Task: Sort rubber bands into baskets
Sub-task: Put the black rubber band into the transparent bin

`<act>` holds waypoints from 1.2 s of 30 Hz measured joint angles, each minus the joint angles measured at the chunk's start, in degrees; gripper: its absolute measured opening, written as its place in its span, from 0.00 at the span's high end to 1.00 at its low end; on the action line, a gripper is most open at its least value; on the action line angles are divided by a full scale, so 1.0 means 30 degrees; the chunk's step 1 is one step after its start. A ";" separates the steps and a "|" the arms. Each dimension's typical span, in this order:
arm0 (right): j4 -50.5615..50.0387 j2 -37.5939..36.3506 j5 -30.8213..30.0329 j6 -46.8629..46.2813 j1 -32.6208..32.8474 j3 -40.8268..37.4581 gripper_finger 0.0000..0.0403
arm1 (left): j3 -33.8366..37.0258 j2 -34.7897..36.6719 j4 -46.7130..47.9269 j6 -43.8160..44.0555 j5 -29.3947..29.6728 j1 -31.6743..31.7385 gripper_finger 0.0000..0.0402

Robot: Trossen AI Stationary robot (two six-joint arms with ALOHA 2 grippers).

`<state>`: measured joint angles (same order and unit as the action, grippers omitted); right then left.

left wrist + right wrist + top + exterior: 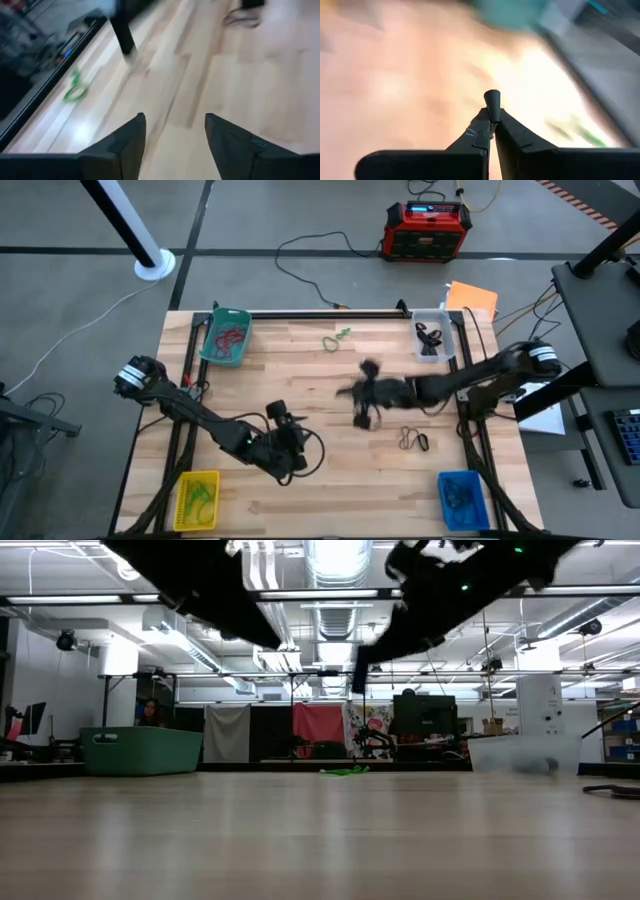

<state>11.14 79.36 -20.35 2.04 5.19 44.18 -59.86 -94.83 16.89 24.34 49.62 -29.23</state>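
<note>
I see bands already in all four baskets (246,322), but a green band (336,337) and brownish ones (414,440) lie loose on the table. My right gripper (363,416) is pinched together mid-table (holding something? can't tell); left gripper (175,131) is spread, empty.

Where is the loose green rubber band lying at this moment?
In the high view, the green rubber band lies on bare table near the far edge, between the teal basket and the clear basket.

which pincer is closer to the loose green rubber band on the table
Right. The right pincer hovers mid-table, a short way from the green band by the far edge. The left pincer sits nearer the front edge, farther off.
</note>
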 joint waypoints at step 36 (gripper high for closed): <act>-1.9348 -0.0747 -0.1418 -0.6995 -1.8980 0.4496 0.75 | -0.0036 -0.0282 0.2001 0.2067 0.0346 0.0282 0.53</act>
<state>-46.90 77.12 -24.60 -18.94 -51.75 57.67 -59.96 -95.68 22.90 30.55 50.65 -28.38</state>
